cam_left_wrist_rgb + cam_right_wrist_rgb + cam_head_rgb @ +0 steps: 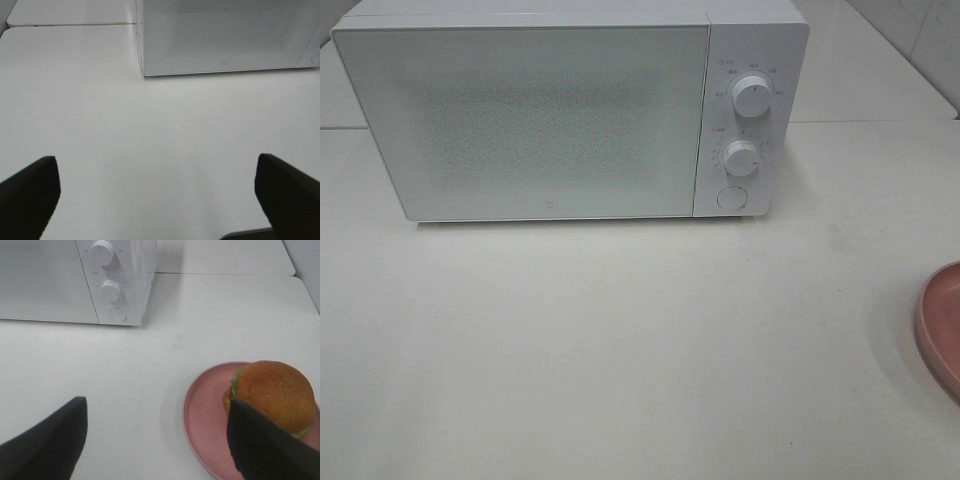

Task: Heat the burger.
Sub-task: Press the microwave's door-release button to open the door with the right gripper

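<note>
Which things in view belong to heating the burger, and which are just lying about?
Belong to the job: burger; pink plate under it; microwave, door shut.
Just there: white table; second table behind it.

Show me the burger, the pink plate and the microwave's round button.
burger (pixel 272 390), right wrist view, top of the bun.
pink plate (pixel 202 415), right wrist view, bare inner surface.
microwave button (pixel 731 198), exterior high view, its centre.
</note>
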`<state>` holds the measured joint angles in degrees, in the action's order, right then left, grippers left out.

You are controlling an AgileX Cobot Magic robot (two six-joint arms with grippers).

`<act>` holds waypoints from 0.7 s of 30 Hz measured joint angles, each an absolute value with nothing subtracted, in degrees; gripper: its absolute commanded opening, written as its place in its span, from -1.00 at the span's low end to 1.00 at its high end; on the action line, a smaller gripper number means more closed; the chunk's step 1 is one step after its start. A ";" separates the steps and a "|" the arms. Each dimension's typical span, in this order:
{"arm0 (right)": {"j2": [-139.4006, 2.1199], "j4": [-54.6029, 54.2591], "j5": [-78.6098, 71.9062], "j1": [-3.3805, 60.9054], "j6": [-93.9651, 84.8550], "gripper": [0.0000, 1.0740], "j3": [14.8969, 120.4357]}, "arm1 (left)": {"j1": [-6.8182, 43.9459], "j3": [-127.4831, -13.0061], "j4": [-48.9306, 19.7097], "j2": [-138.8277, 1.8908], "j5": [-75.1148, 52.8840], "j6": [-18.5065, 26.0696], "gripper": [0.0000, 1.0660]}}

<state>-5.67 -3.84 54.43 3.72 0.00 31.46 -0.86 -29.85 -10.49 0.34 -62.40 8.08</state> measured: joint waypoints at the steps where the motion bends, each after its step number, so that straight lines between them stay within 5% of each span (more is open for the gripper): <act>1: -7.10 -3.84 52.65 3.72 0.00 0.40 31.46 | -0.86 -29.85 -10.49 0.34 -62.40 8.08 0.83; 21: -23.84 -3.78 33.58 3.72 0.00 0.40 31.51 | -0.86 -29.85 -10.49 0.34 -62.40 8.08 0.83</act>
<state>-23.84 -3.78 33.58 3.72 0.00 31.51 -0.86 -29.85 -10.49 0.34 -62.40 8.08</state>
